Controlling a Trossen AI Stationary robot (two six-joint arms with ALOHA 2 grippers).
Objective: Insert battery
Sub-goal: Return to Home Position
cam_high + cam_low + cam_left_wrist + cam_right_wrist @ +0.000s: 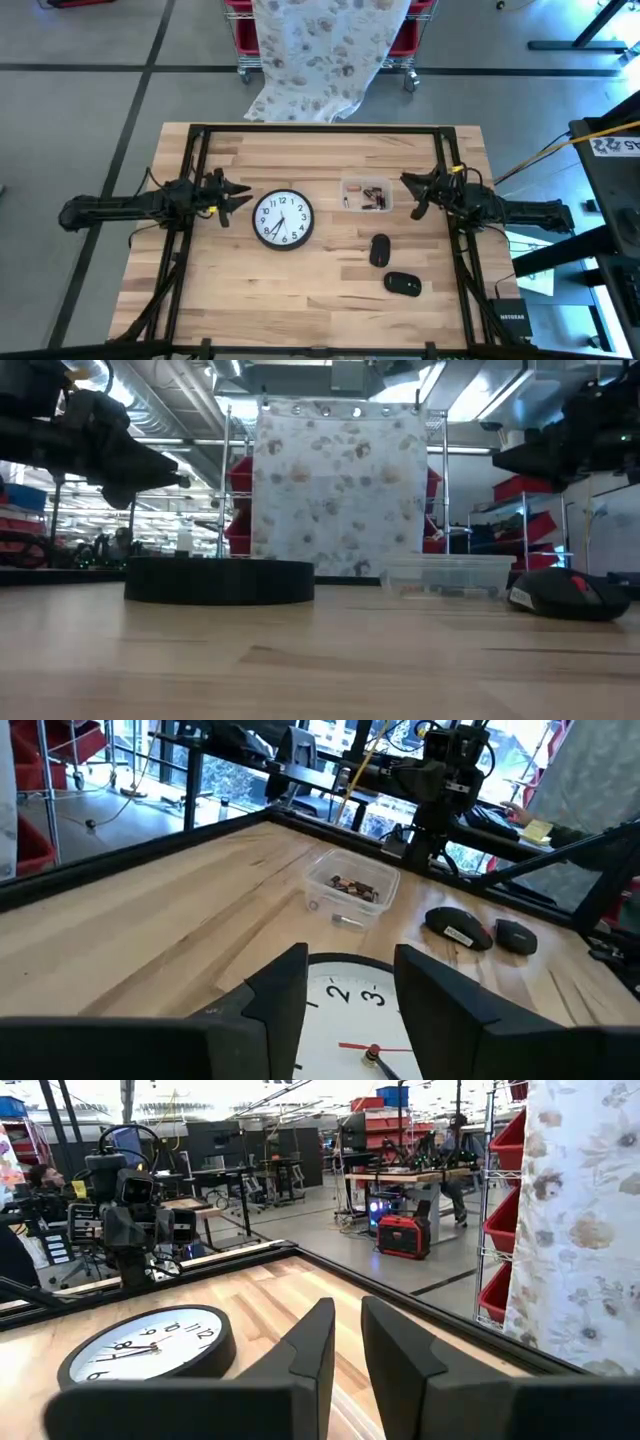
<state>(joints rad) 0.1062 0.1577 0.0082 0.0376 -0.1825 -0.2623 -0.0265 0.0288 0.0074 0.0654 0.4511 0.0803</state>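
Work looked finished, we judged, so both arms stood clear of it. At centre-left of the frame our left gripper hovered empty, fingers apart, just beside the wall clock. The clock lay face up at centre, and the battery, if seated behind it, was hidden. Further right stood the clear tray of small cells, then our right gripper, fingers slightly apart, empty.

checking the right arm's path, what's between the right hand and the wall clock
A clear plastic container sits between the right hand and the wall clock, as the high view shows. The left hand waits on the clock's far side.
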